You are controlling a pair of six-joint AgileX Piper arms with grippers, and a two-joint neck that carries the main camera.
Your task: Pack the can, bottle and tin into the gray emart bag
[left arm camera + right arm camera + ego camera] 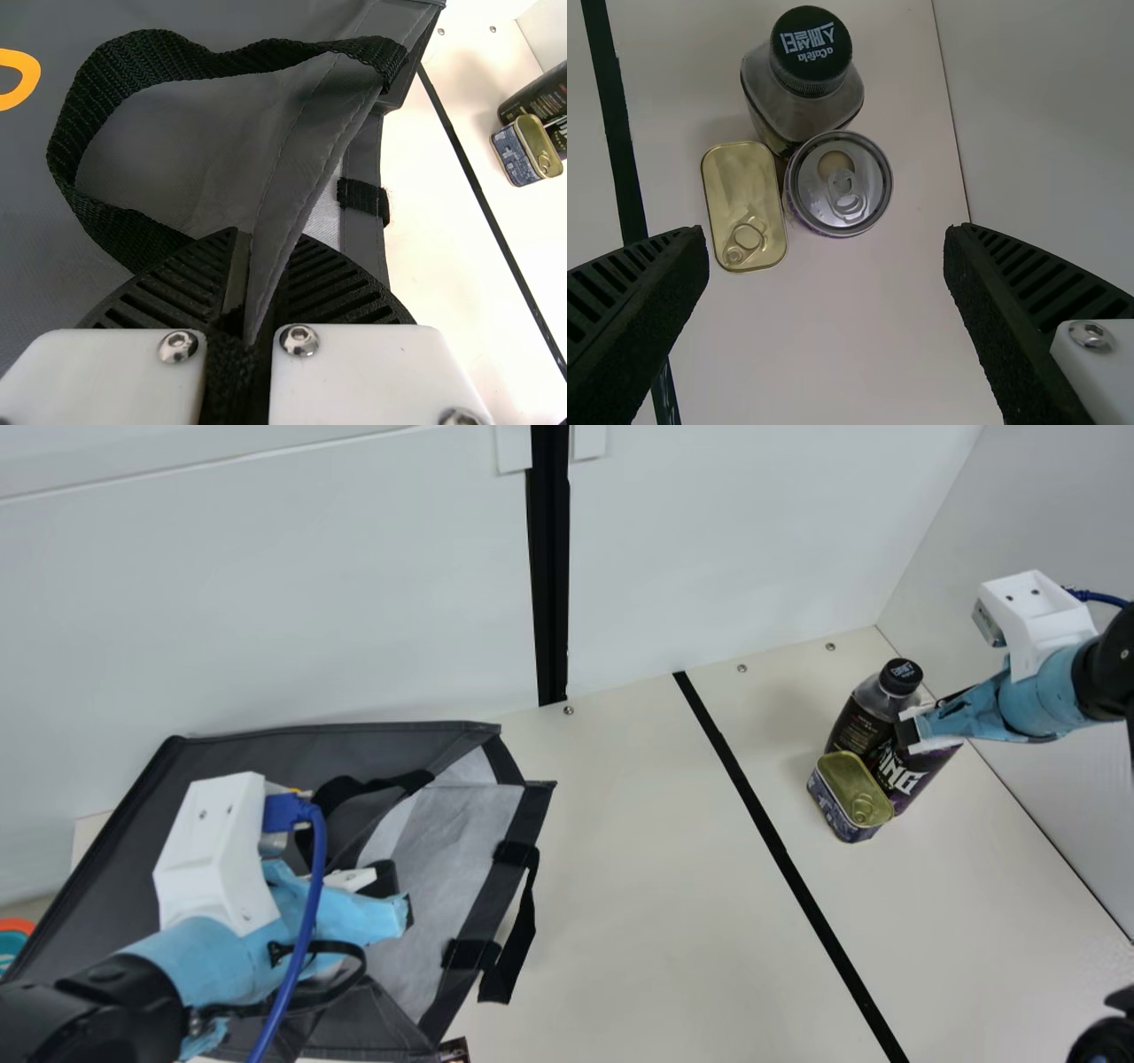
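Observation:
The gray bag (257, 753) lies on its side at the left of the main view, its mouth toward the table's middle. Over its opening is my left gripper (399, 895); in the left wrist view that gripper (252, 310) is shut on the edge of the bag (301, 168), beside a black strap. At the right stand the bottle (864, 722), the can (912, 771) and the tin (842, 797), close together. My right gripper (912, 731) is above them. In the right wrist view the gripper (828, 274) stands open, near the can (839, 183), tin (744, 205) and bottle (802, 97).
A black stripe (780, 850) crosses the table (656, 868) between the bag and the three items. White walls (753, 531) rise behind and at the right. A small dark printed object (454, 1051) lies by the bag's near corner. An orange and teal item (13, 939) is at the left edge.

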